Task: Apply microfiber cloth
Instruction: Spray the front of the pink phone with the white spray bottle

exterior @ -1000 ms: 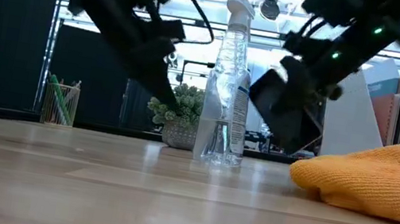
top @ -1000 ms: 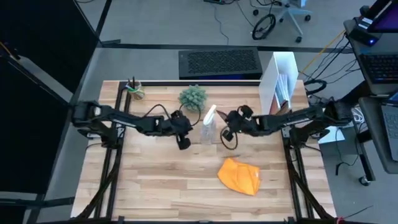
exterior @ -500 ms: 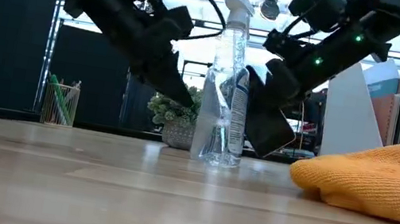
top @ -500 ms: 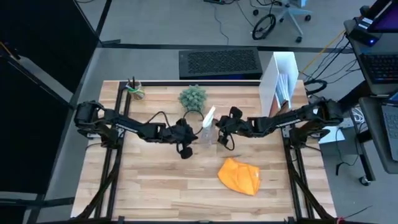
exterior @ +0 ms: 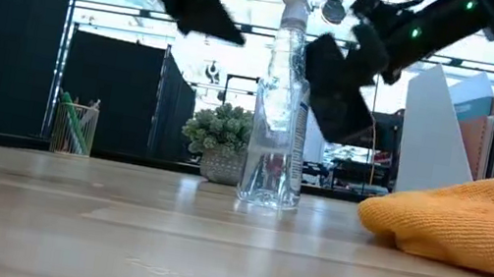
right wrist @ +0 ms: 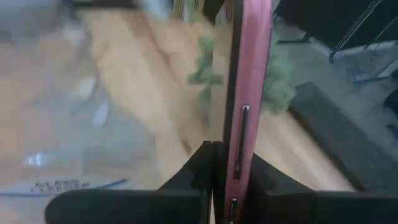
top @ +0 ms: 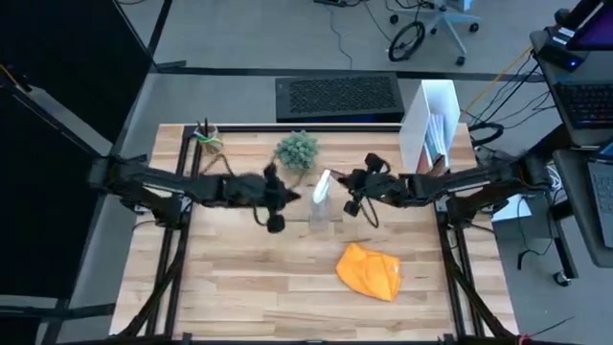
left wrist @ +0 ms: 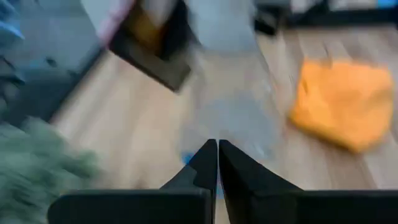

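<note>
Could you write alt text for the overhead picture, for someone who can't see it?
Seen from above, two dark robot arms meet over a wooden table on either side of a clear spray bottle. An orange cloth lies untouched nearer the front, right of centre. A small plant and a pen cup stand at the back.

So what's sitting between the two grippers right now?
In the high view, only the clear spray bottle stands between the left gripper and the right gripper, which holds a phone. The orange cloth lies apart, nearer the table's front.
</note>
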